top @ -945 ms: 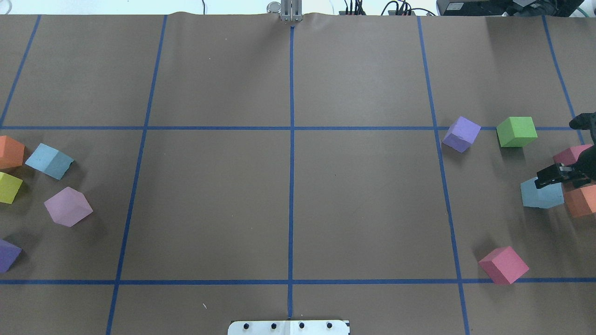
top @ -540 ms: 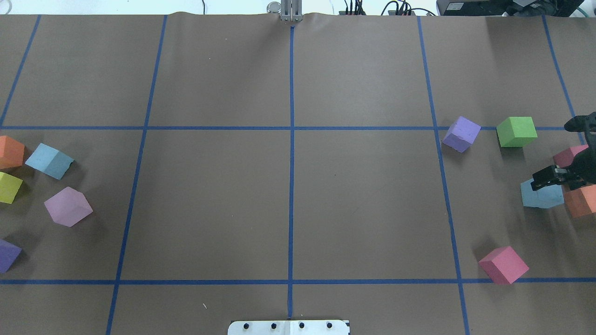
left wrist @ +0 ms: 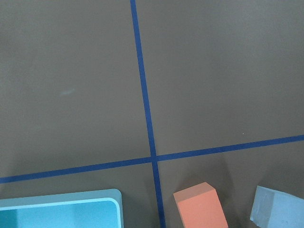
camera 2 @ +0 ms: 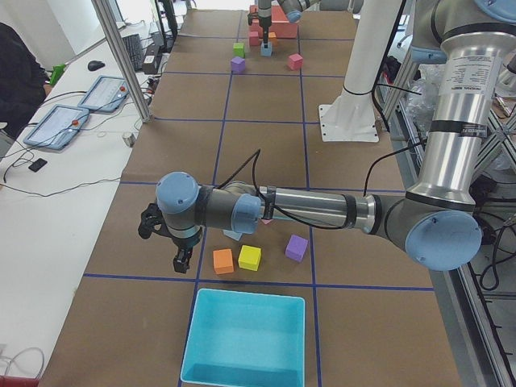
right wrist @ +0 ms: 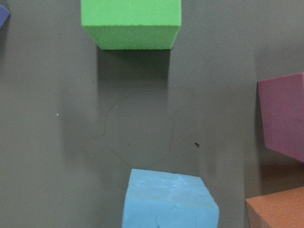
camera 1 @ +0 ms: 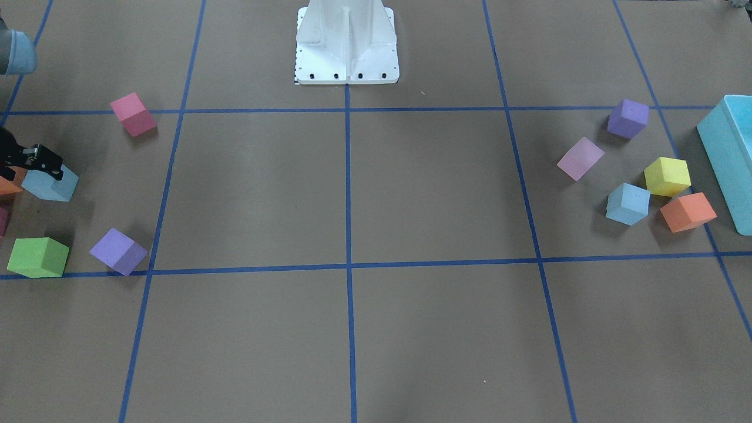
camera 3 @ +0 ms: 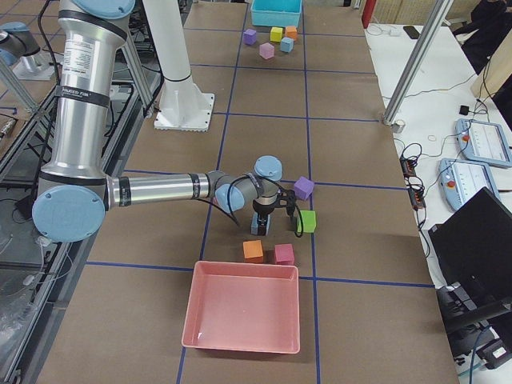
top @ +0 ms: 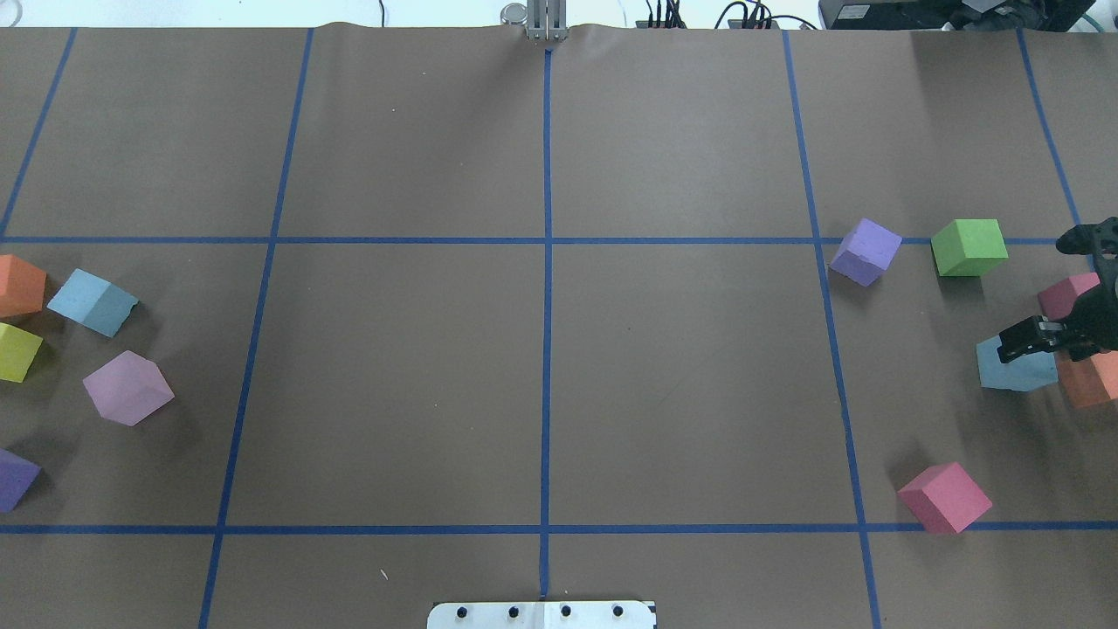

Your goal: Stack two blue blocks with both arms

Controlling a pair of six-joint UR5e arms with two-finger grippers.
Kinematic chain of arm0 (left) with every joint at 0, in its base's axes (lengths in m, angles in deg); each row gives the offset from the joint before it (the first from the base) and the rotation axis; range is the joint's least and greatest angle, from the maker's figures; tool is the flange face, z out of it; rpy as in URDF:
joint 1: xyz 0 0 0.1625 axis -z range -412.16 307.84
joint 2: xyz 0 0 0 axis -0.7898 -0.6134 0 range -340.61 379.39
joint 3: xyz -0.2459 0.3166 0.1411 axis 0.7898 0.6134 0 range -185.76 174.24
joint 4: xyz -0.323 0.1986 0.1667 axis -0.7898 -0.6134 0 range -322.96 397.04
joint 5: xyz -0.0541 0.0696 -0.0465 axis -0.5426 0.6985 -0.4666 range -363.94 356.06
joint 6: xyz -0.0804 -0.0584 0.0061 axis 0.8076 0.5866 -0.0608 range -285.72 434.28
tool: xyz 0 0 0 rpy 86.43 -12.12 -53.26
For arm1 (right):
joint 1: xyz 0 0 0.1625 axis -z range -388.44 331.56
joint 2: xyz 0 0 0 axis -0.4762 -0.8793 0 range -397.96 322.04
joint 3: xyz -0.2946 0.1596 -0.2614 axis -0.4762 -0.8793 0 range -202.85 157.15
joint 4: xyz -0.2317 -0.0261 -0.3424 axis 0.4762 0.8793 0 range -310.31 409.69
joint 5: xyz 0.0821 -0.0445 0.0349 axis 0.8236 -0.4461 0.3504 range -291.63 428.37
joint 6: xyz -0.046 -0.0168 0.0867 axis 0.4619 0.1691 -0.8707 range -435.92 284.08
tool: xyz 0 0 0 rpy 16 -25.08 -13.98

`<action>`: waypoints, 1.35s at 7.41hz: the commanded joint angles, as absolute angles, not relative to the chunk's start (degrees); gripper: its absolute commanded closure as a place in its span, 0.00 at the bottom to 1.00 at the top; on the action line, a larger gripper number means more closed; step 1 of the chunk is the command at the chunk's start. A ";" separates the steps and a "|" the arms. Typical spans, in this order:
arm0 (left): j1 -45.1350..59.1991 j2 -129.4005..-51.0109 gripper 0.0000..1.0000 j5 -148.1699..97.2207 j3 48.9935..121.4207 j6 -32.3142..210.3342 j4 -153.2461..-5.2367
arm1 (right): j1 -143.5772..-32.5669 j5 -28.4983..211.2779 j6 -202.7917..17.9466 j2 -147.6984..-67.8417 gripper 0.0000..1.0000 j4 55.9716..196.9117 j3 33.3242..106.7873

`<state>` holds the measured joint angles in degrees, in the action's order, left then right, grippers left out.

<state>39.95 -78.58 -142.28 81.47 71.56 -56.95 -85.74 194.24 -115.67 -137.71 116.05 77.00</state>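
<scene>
Seen from across, the bench [camera 1: 352,329] has blocks in two bunches near its ends, with the wide brown middle between them. The first blue block [camera 1: 54,189] sits flat at one end, and the right gripper [camera 1: 46,164] is just over its top. The second blue block [camera 1: 627,204] sits at the other end by a yellow block [camera 1: 667,176], near the turquoise tray [camera 1: 728,158]. From overhead, the right gripper pokes in from the side edge. From the left end, the turquoise tray shows its smooth floor, and the left gripper [camera 2: 179,260] hangs near an orange block [camera 2: 223,260]. From the right end, a pink tray [camera 3: 244,316] shows its floor. The left wrist sees the second blue block at its bottom edge. The right wrist sees the first blue block below a green block [right wrist: 130,23]. Both grippers' jaws are spread wide open. The left one holds nothing, but I cannot tell if the right one touches or holds anything.
</scene>
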 commanded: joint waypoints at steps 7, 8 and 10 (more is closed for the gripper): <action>39.95 -78.61 0.02 -142.37 81.51 71.55 -56.83 | -83.55 193.96 -116.18 -137.63 0.00 109.93 71.92; 40.03 -78.61 0.02 -142.37 81.51 71.55 -56.83 | -83.55 193.96 -116.18 -137.63 0.01 109.55 71.89; 40.03 -78.52 0.02 -142.37 81.51 71.55 -56.83 | -83.55 194.05 -119.40 -137.63 0.17 108.85 72.51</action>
